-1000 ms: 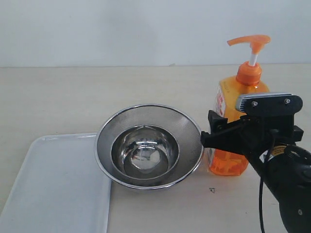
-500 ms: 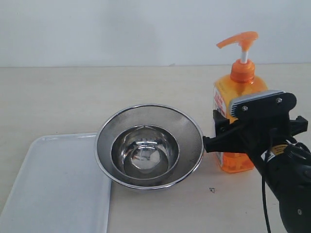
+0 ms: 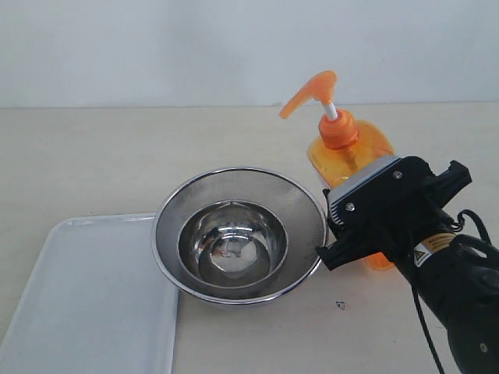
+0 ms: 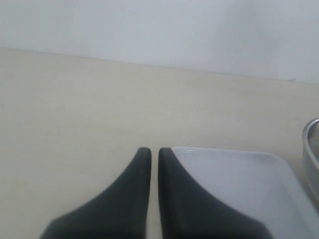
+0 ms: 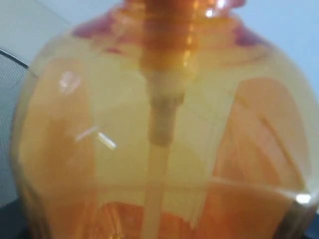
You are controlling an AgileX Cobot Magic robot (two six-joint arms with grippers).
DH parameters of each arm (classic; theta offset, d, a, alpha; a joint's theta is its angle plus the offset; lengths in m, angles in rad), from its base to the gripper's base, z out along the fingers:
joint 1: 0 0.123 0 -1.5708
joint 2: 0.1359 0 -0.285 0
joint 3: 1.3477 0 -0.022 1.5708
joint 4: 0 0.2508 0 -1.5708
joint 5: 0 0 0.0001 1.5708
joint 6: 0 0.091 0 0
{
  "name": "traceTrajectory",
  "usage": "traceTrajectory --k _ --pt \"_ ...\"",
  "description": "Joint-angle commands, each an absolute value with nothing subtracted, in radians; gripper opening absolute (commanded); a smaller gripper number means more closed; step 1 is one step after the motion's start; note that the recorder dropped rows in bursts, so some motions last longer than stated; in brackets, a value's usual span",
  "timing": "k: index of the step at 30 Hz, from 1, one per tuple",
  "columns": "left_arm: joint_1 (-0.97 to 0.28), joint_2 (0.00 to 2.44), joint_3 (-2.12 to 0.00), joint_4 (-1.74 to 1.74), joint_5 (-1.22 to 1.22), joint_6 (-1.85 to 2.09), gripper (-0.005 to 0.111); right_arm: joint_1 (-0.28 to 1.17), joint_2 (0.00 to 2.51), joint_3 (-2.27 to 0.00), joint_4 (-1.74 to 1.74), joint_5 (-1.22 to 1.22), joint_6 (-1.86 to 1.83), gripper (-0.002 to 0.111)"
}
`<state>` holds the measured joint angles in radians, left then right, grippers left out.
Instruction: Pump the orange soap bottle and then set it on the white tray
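Note:
The orange soap bottle (image 3: 352,153) hangs tilted, its pump head (image 3: 310,93) leaning left toward the bowls. My right gripper (image 3: 357,226) is shut on the bottle's lower body and hides the label and base. The bottle (image 5: 164,139) fills the right wrist view, with its white dip tube running down the middle. The white tray (image 3: 86,296) lies flat at the front left of the table. My left gripper (image 4: 155,152) is shut on nothing, its fingertips in the air well above the table.
A round steel mesh bowl (image 3: 304,204) with a smaller shiny steel bowl (image 3: 232,243) inside stands between the tray and the bottle, its rim overlapping the tray's right edge. The bowl rim (image 4: 311,149) shows in the left wrist view. A pale wall runs behind the table.
The bottle has moved left and tipped toward the bowls, carried by my right gripper, which has rotated with it. The left gripper's earlier pose is not shown.

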<state>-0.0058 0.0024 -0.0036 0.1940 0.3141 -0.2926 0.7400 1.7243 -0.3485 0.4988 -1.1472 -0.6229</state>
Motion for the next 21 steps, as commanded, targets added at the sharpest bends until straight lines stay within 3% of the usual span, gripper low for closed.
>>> traceTrajectory --k 1,17,21 --pt "-0.01 0.0 0.0 0.198 0.315 -0.296 0.005 0.737 1.718 -0.351 0.468 -1.221 -0.655 0.0" --pt "-0.01 0.0 0.0 0.27 0.313 -0.241 0.005 0.737 1.718 -0.351 0.46 -1.221 -0.675 0.0" --pt "-0.01 0.0 0.0 0.283 0.176 -0.233 0.005 0.737 1.718 -0.351 0.46 -1.221 -0.682 0.0"
